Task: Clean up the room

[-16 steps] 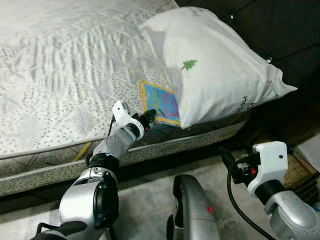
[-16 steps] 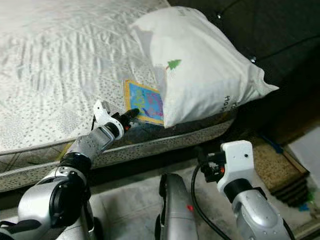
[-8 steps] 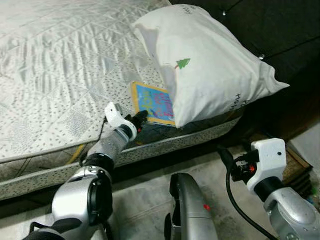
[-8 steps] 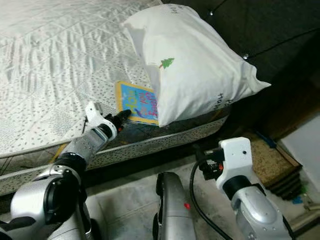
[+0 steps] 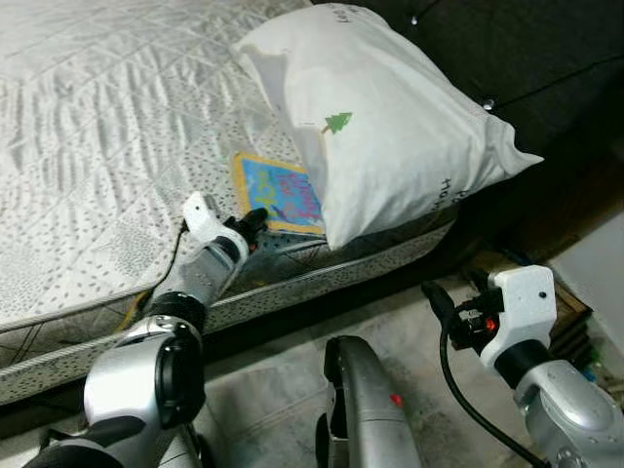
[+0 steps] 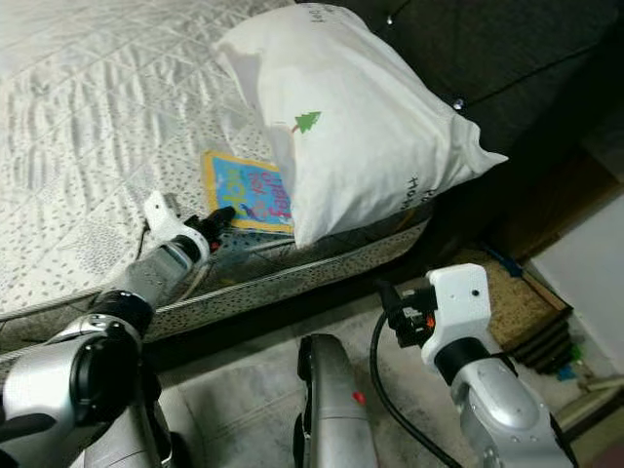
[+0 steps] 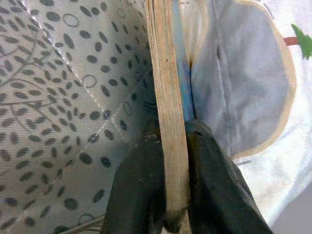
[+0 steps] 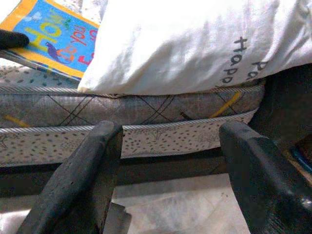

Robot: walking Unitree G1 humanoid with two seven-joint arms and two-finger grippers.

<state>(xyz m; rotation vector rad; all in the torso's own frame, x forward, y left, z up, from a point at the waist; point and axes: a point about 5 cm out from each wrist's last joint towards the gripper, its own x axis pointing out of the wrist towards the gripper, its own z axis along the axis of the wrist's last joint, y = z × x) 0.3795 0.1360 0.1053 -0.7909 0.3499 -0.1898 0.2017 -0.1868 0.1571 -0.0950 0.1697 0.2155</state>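
Since a second ago the whole scene has slid up and to the left in the head views, so the camera has moved; against the mattress (image 5: 88,146) the picture book (image 5: 278,191) has been drawn a little to the left, its far side tucked under the white pillow (image 5: 390,117), and the left gripper (image 5: 255,218) still has its near edge. The left wrist view shows the two black fingers (image 7: 141,195) closed on the book's edge, one on each face, the page block seen end-on between them. The book has a blue cover with a yellow border and bright lettering, and it lies flat on the grey dotted mattress near the bed's front edge. The pillow, printed with a small green tree (image 5: 337,123) and dark lettering along one side, lies over the book's far part and overhangs the mattress corner, so it stands in the way of the book. Behind the pillow is a dark headboard (image 5: 507,49); below the bed's edge is pale floor (image 5: 273,390), with a brown mat (image 6: 517,302) to the right. The left arm reaches forward and up from the shoulder, the wrist angled toward the book. The right gripper (image 8: 170,161) is held low off the bed, facing the mattress side under the pillow, its fingers (image 8: 83,180) spread wide and holding nothing.
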